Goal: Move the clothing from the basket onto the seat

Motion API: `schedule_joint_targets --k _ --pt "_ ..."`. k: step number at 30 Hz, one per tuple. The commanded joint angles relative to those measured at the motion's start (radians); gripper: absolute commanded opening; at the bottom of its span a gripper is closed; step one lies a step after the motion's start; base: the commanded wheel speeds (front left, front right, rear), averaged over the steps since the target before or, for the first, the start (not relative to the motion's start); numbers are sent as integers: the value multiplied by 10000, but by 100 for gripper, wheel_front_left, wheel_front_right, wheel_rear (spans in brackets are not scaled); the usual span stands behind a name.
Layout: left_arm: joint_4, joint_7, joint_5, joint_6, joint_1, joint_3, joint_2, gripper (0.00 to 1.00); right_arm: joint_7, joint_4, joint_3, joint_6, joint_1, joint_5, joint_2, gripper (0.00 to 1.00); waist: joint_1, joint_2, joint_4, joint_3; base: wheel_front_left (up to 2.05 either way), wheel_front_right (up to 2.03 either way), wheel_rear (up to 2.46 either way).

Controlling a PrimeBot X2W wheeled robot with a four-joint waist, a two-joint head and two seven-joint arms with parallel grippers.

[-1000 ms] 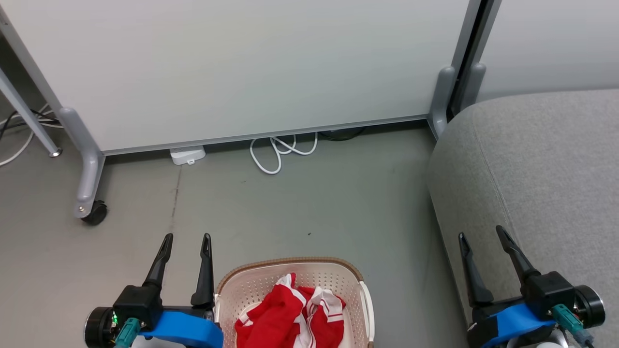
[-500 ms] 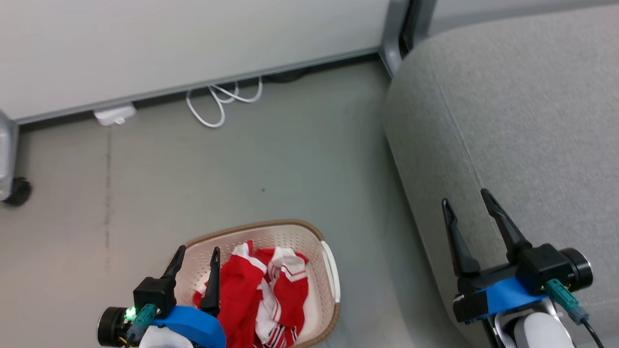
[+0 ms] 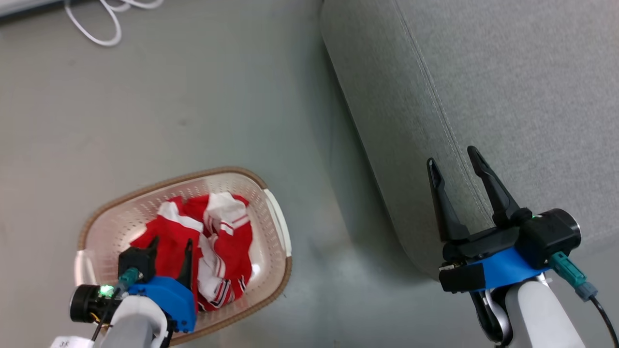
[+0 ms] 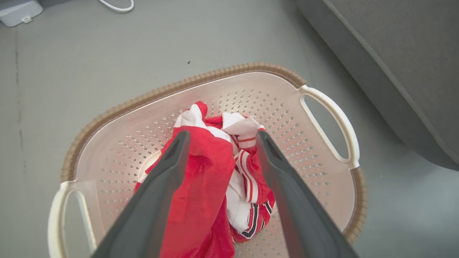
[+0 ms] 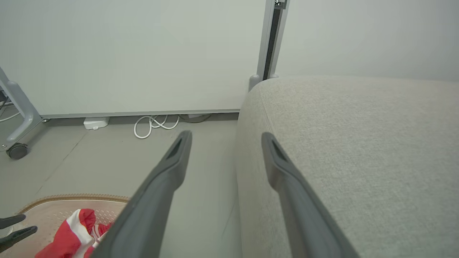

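The clothing [image 3: 213, 241] is a crumpled red and white heap in the cream perforated basket [image 3: 169, 180] on the floor. In the left wrist view the clothing [image 4: 211, 179] lies between my two dark fingers, inside the basket's brown rim [image 4: 172, 87]. My left gripper [image 3: 171, 240] [image 4: 222, 134] hangs open just above the red fabric and holds nothing. The grey seat [image 3: 483, 72] [image 5: 358, 143] fills the right side. My right gripper [image 3: 450, 155] [image 5: 226, 134] stands open and empty over the seat's rounded left edge.
A looped white cable [image 5: 154, 125] and a small white box [image 5: 95, 123] lie on the grey floor by a white panel [image 5: 125, 53] with a caster [image 5: 16, 150]. Bare floor separates the basket from the seat [image 4: 394, 53].
The head camera has tilted down and turned. My left gripper has gone from beside the basket's left rim to over the clothing inside it. The right gripper stays open by the seat edge.
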Motion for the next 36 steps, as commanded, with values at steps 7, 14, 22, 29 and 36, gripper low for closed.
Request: schedule_joint_targets --k 7,14,22,29,36 --pt "949 288 25 110 -1060 27 486 100 -39 -229 220 5 -510 656 -13 100 -1 0 -1066 1862 0 0 0" --pt "1468 296 101 587 -1513 94 906 100 -39 -364 400 5 -741 1137 -14 100 -1 0 -1410 2471 0 0 0" --pt "1951 603 118 1258 -1861 116 1131 100 -39 -397 526 5 -898 1449 -14 100 -1 0 -1610 2870 0 0 0" --pt "2205 879 -91 1251 -2138 117 1095 0 -39 -373 520 5 -985 1599 -14 100 -1 0 -1627 3003 0 0 0" --pt "2309 787 -188 1141 -2207 15 1037 0 -39 -346 539 5 -1034 1655 -14 100 -1 0 -1593 3003 0 0 0"
